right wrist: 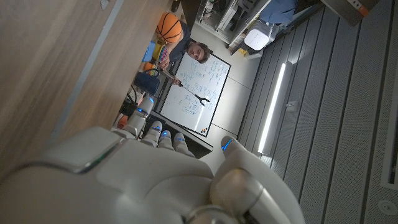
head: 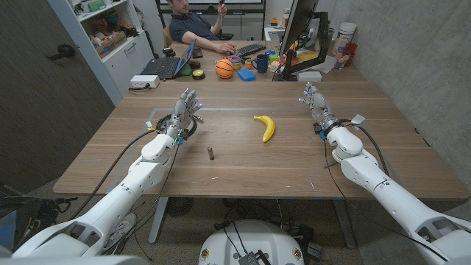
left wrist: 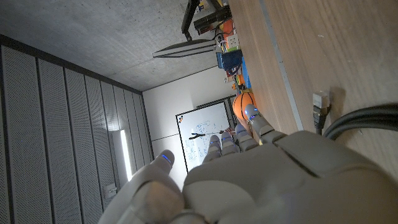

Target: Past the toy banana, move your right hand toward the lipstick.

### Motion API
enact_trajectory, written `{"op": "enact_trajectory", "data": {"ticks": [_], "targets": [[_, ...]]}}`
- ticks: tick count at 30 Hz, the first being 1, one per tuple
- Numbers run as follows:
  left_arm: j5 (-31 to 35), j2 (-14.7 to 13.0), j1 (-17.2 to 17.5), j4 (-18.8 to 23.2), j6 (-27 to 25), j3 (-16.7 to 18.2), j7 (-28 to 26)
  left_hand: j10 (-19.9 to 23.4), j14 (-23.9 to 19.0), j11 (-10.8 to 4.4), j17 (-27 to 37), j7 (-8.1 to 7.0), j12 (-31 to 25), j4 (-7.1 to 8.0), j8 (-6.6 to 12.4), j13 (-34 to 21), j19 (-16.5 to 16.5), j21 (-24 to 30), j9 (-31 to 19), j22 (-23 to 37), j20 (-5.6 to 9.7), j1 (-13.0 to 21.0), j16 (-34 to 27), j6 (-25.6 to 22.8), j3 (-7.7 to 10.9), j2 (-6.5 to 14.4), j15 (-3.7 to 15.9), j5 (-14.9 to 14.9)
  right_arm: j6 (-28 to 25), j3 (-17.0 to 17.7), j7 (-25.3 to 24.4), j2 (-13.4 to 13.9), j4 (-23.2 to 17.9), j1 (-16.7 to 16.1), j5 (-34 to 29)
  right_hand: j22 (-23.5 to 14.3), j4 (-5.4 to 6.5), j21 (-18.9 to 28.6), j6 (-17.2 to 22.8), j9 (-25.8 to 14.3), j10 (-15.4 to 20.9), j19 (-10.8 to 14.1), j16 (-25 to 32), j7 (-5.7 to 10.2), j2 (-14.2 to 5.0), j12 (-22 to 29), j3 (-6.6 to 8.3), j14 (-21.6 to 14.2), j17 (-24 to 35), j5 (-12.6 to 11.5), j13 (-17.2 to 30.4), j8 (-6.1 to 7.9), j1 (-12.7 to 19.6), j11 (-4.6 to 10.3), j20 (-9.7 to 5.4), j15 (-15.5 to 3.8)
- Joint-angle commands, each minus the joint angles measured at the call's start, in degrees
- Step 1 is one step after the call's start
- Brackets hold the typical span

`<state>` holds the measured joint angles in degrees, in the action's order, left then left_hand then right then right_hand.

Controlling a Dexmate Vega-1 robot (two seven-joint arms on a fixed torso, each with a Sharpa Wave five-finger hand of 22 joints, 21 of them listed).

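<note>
A yellow toy banana [head: 267, 127] lies on the wooden table [head: 243, 165] a little right of the middle. The lipstick [head: 211, 154], a small dark tube, lies left of it and nearer the front edge. My right hand [head: 316, 104] stands at the right of the table, beyond the banana from the lipstick, fingers apart and holding nothing; its palm side fills the lower part of the right wrist view. My left hand [head: 184, 112] is at the left, fingers spread and empty; its palm side shows in the left wrist view.
At the far edge sit a laptop [head: 165, 66], an orange basketball [head: 224, 68], a mug [head: 261, 62], a keyboard [head: 250, 49] and a monitor [head: 296, 29]. A person [head: 195, 22] sits behind them. A white box [head: 145, 81] lies at the far left.
</note>
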<state>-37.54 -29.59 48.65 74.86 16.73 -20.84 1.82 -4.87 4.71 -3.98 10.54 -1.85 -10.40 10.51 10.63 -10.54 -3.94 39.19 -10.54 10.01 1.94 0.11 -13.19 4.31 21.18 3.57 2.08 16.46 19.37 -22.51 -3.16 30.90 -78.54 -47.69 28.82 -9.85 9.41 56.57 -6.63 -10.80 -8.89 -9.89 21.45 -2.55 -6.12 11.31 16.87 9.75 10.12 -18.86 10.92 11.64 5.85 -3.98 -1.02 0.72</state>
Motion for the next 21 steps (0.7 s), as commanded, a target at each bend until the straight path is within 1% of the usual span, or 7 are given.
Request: {"op": "enact_trajectory", "data": {"ticks": [1,4,11,14,17,21], "targets": [[0.0,0.0,0.2,0.0,0.3,0.1,-0.1,-0.4,0.7,0.22,0.1,0.0,-0.3,-0.02,0.36,-0.2,-0.4,-0.2,-0.1,0.2,0.31,0.0,-0.1,0.3,0.03,5.4,-0.13,0.2,1.8,-0.7,-4.7,1.4,-3.7,-0.6,-7.5,-0.2,-0.62,0.0,0.4,-0.1,0.7,-11.4,0.0,0.26,-2.14,0.3,-0.01,7.3,0.1,0.0,0.2,0.26,0.3,0.18,-0.09,0.09],[0.0,0.0,0.3,0.0,0.5,0.2,-0.2,-0.4,0.7,0.24,0.1,0.0,-0.3,-0.02,0.36,-0.2,-0.3,-0.2,-0.1,0.2,0.31,0.0,-0.1,0.3,-0.01,5.4,-0.14,0.3,1.9,-0.8,-6.1,1.7,-4.6,-0.6,-9.6,-0.1,-0.8,-0.1,0.5,-0.1,1.2,-11.3,0.0,0.94,-2.21,0.4,0.12,6.9,0.0,0.0,0.1,0.2,0.6,0.26,-0.07,0.0],[0.0,-0.2,0.6,0.5,0.5,0.4,-0.4,-0.4,0.7,0.28,0.1,0.0,-0.3,-0.02,0.36,-0.2,-0.3,-0.3,-0.1,0.2,0.3,0.0,-0.1,0.3,-0.07,5.4,-0.16,0.3,3.0,-0.9,-7.0,2.0,-5.9,-0.4,-12.4,-0.1,-0.94,-0.2,0.5,-0.1,1.4,-11.0,-0.1,1.25,-2.44,0.4,0.33,6.5,0.0,-0.1,0.1,0.05,0.9,0.41,-0.06,-0.05],[0.0,-0.2,0.8,0.7,0.5,0.4,-0.7,-0.4,0.7,0.3,0.1,0.03,-0.3,-0.02,0.36,-0.2,-0.3,-0.4,-0.1,0.2,0.29,0.0,-0.1,0.3,-0.1,5.4,-0.13,0.3,3.4,-1.1,-8.4,2.2,-6.2,-0.2,-15.1,-0.1,-1.03,-0.3,0.6,-0.1,1.8,-10.6,-0.1,1.49,-2.58,0.4,0.49,6.0,-0.1,-0.2,0.1,0.03,1.2,0.46,-0.09,-0.12],[0.0,-0.3,1.0,0.9,0.5,0.5,-0.8,-0.4,0.7,0.26,0.1,0.02,-0.3,-0.02,0.34,-0.2,-0.3,-0.4,-0.1,0.2,0.29,0.0,-0.1,0.3,-0.12,5.4,-0.1,0.3,3.8,-1.2,-8.7,2.2,-6.2,0.0,-16.3,-0.1,-1.08,-0.3,1.1,-0.1,2.3,-10.0,-0.1,1.98,-2.82,0.5,0.71,5.5,-0.1,-0.2,0.1,0.11,1.5,0.48,-0.37,-0.12],[0.0,-0.4,1.2,1.1,0.5,0.6,-0.9,-0.4,0.7,0.13,0.1,0.04,-0.3,-0.01,0.34,-0.2,-0.2,-0.5,-0.1,0.2,0.3,0.0,-0.1,0.3,-0.16,5.4,-0.09,0.3,3.7,-1.4,-9.1,2.5,-7.0,0.0,-17.9,-0.1,-1.07,-0.4,1.3,0.0,2.5,-9.8,-0.1,2.11,-3.04,0.5,0.88,5.2,-0.1,-0.3,0.1,0.11,1.6,0.64,-0.68,-0.18]]}}
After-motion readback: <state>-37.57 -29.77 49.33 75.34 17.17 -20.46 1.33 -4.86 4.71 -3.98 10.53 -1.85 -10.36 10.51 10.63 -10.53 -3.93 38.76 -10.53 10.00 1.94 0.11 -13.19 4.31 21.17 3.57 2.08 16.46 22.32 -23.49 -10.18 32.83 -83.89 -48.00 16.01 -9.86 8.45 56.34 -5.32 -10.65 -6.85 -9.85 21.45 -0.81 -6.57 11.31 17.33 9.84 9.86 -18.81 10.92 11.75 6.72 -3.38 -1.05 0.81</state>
